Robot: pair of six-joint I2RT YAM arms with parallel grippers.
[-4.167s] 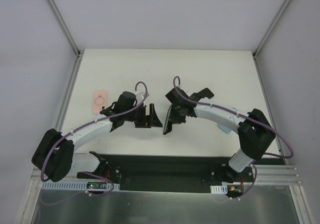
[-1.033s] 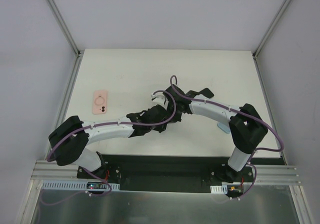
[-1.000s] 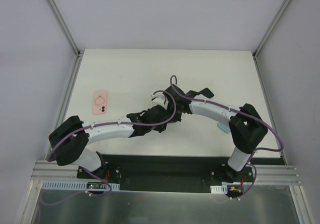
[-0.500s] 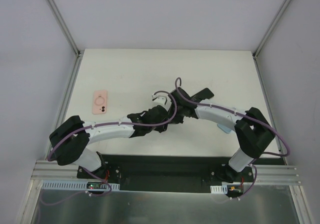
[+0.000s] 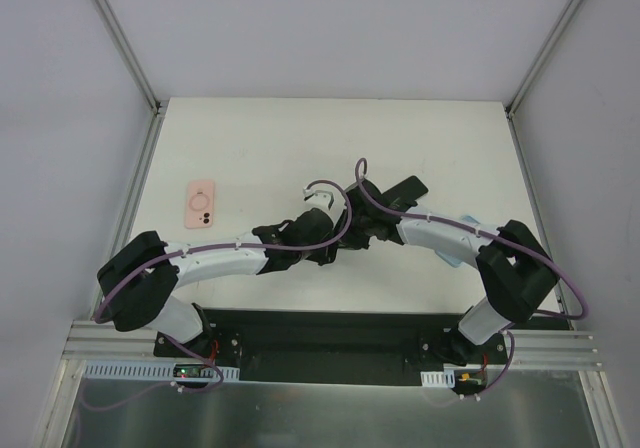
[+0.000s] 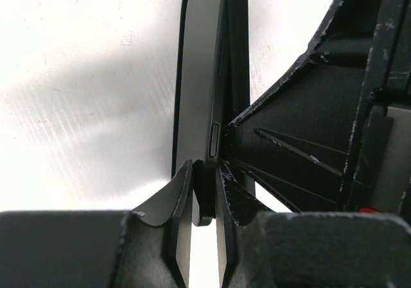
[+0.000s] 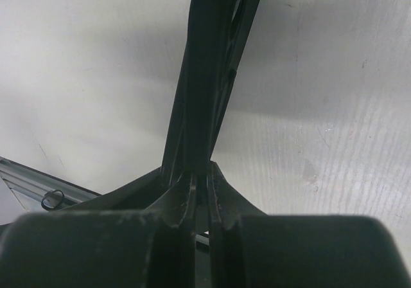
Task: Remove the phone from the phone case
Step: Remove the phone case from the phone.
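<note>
Black and thin, the phone is held on edge above the surface, near its middle, where the two arms meet. The left pincer is pressed together on one short end of it. In the left wrist view the long axis is therefore seen running straight away from that pincer, with the side button just beyond the fingertips. The right pincer is likewise closed on the slab from the opposite side, and its dark fingers are seen meeting the phone's flank just past the left pincer's hold. Both holds thus appear crowded toward the same end, and the far end is left free. A second dark strip is seen along the phone's right flank; whether that is a case lip or part of the phone cannot be told. The pink phone case is laid flat on the surface well to the left, apart from both pincers and nearer the left arm. It is judged that any parting pull is best directed along the long axis, with one pincer kept fixed as the anchor.
</note>
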